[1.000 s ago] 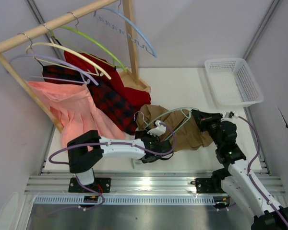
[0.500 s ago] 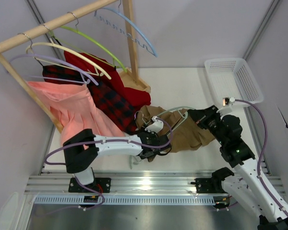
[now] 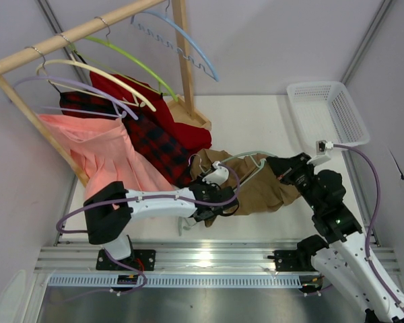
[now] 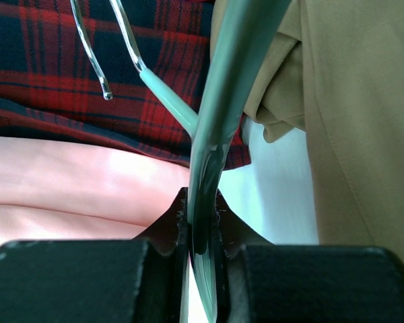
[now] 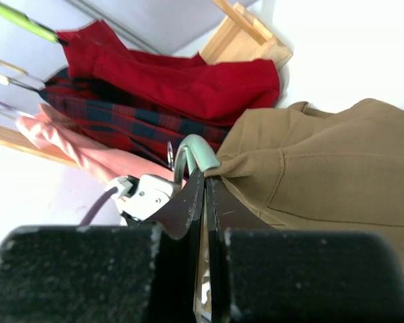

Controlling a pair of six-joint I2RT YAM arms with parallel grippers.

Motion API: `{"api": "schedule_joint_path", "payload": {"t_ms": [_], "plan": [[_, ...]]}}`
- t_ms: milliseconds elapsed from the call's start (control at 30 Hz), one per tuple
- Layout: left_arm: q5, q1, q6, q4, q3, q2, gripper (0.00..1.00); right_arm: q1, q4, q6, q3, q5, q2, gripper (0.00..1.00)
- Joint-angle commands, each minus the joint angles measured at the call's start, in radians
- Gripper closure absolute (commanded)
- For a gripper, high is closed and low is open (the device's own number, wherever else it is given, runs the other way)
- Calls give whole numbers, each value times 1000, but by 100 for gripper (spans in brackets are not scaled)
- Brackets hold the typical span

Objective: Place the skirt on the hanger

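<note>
Top external view showed the skirt (image 3: 266, 192) lying crumpled on the table (image 3: 269, 121) between the two arms, with the hanger (image 3: 246, 154) resting across it. From where I stood, the left gripper (image 4: 200, 214) pinched the hanger's bar edge-on, I'd guess to steady it. The right gripper (image 5: 207, 192) had its jaws pressed together on what looked like the skirt's edge, right at the hanger's curved end, likely to draw cloth over that arm. The plaid skirt (image 3: 155, 141) lay just beside.

Tan skirt (image 3: 269, 188) lay crumpled in a heap, and the pale sage hanger (image 4: 219, 101) sat tilted over its left part, pinched in my left gripper (image 4: 200, 205).
</note>
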Motion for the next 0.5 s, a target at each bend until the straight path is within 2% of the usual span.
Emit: {"api": "schedule_joint_path", "payload": {"t_ms": [0,133,200,367,467], "plan": [[-54,0,57,-124,-11,18,100,1,82,165,46,177,-54,100],[-132,-11,-26,-227,1,81,100,-24,114,369,25,196,-42,100],[-158,-17,-72,-265,18,121,100,-37,190,434,11,145,-16,100],[-161,-20,-107,-289,23,124,100,-50,214,423,31,43,81,100],[-166,-34,-104,-270,15,93,100,-48,186,439,18,104,61,100]]}}
